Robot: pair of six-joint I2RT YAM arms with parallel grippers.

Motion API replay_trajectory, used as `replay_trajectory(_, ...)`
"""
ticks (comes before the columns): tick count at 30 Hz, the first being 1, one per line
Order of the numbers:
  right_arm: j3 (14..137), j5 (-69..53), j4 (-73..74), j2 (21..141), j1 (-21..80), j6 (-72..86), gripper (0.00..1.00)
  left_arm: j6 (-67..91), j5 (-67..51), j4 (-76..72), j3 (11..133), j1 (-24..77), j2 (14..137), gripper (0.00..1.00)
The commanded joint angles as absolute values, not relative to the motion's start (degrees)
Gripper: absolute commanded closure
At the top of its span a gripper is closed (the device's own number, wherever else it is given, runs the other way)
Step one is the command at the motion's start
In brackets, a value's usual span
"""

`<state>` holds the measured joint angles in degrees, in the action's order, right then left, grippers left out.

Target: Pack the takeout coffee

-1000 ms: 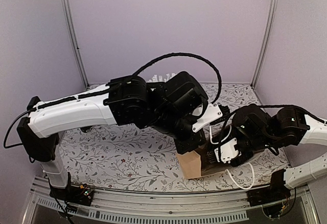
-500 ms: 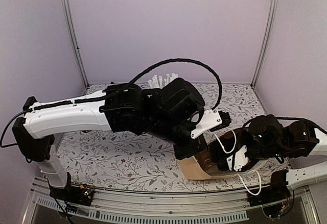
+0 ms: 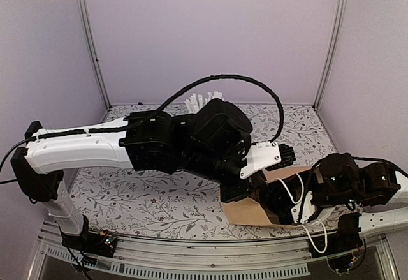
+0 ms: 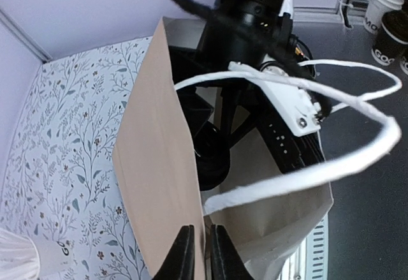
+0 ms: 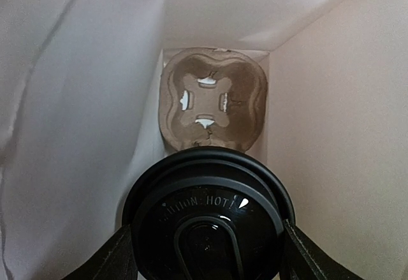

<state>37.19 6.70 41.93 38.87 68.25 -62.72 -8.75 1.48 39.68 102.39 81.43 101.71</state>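
**A:** Where is the takeout coffee (image 5: 207, 210)?

**B:** Inside the paper bag (image 4: 159, 159), lid on, clamped between the fingers of the right gripper (image 5: 209, 249). In the right wrist view the cup carrier (image 5: 213, 104) lies at twelve o'clock from the lid, against the bag's bottom. The cup has not reached it yet, I'd say.

**A:** And the left gripper (image 4: 203, 257)?

**B:** At six o'clock in its own view, slightly open around the bag's wall near the mouth.

**A:** So which step?

**B:** Loading the cup into the bag, and well along by my reckoning. The next move calls for pushing straight toward twelve o'clock and seating the cup in a carrier pocket. Only then should it release, with the cup upright and the wall uncrumpled.
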Motion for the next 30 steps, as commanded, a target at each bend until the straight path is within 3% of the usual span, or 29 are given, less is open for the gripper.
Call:
replay_trajectory(1, 35.9, 5.5, 40.8, 38.5, 68.6, -63.5, 0.69, -12.6, 0.4, 39.7, 104.9, 82.5, 102.6, 0.82)
replay_trajectory(5, 36.7, 6.2, 40.7, 38.9, 68.6, -63.5, 0.69, -12.7, 0.4, 39.8, 104.5, 81.9, 101.7, 0.58)
replay_trajectory(8, 37.7, 6.7, 40.9, 39.2, 68.6, -63.5, 0.69, -13.8, 0.4, 40.1, 103.7, 81.3, 100.0, 0.48)
replay_trajectory(20, 38.4, 8.8, 41.1, 39.6, 68.6, -61.1, 0.69, -4.9, -25.7, 17.9, 82.1, 64.9, 86.1, 0.43)
replay_trajectory(25, 38.8, 10.0, 40.9, 40.5, 68.6, -60.7, 0.69, -2.3, -34.0, 15.9, 84.4, 63.4, 87.7, 0.4)
replay_trajectory(30, 39.9, 11.7, 40.5, 41.5, 68.6, -60.7, 0.7, -1.4, -32.5, 14.4, 84.3, 61.1, 91.5, 0.39)
